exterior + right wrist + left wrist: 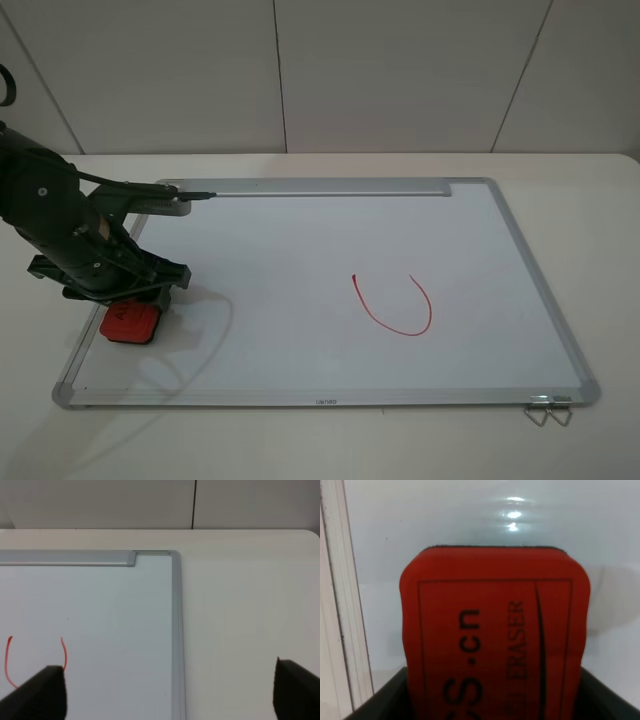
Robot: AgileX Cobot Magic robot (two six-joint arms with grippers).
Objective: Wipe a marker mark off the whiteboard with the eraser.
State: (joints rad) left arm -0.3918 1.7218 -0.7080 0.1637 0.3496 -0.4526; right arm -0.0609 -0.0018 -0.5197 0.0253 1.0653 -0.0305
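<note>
The whiteboard (300, 250) lies flat on the table. At its near left corner my left gripper (135, 300) is shut on the red eraser (130, 325), which rests felt side down on the board. The left wrist view is filled by the eraser (495, 630), with board surface (470, 520) beyond it. The marker mark shows in the head and right wrist views. A red U-shaped curve (400, 333) sits right of the board's middle. My right gripper (170, 695) hangs open clear of the board, with the curve (64, 652) by one fingertip (45, 690) in its view.
A silver tray strip (310, 187) runs along the board's far edge. Two metal clips (548, 413) stick out at the near right corner. Pale table (250, 605) surrounds the board, with a panelled wall behind.
</note>
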